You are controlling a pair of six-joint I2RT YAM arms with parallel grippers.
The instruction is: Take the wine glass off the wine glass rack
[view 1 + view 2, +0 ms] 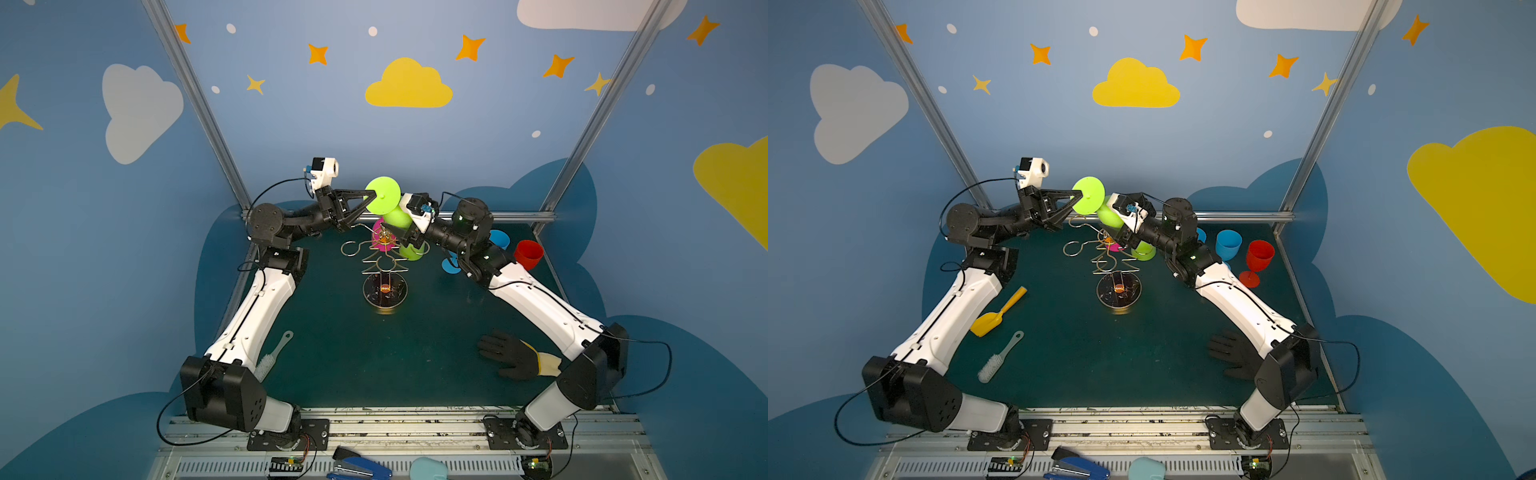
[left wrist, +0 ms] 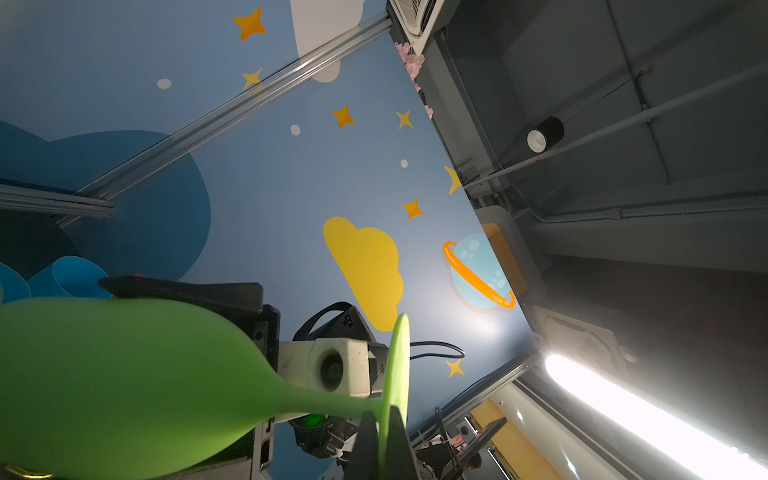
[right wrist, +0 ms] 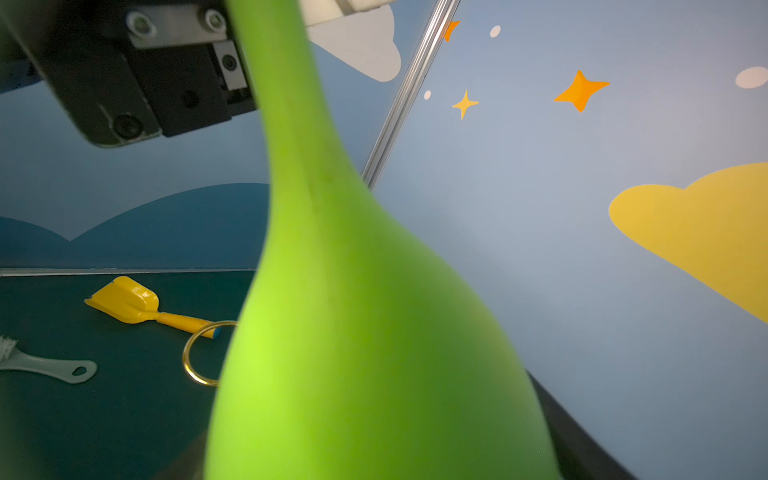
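ok so the left gripper (image 1: 369, 195) is clamped tight on the edge of the green wine glass (image 1: 392, 214)'s round foot; the left wrist view has both fingers (image 2: 365, 440) pinching that disc. The glass is tipped over with its foot up and its bowl slanting down toward the right gripper (image 1: 406, 240). Those jaws stand wide around the bowl, which fills the right wrist view, but honestly I can't tell if they're actually squeezing it.

It's up by the top of the wine glass rack (image 1: 384, 268), the gold wire tree in the middle of the green table (image 1: 332, 353). Can't tell if it's clear of the wire arms. A pink glass (image 1: 377, 232) hangs just beside it. Blue glass (image 1: 1228, 244) and red glass (image 1: 1259, 254) sit off to the right.
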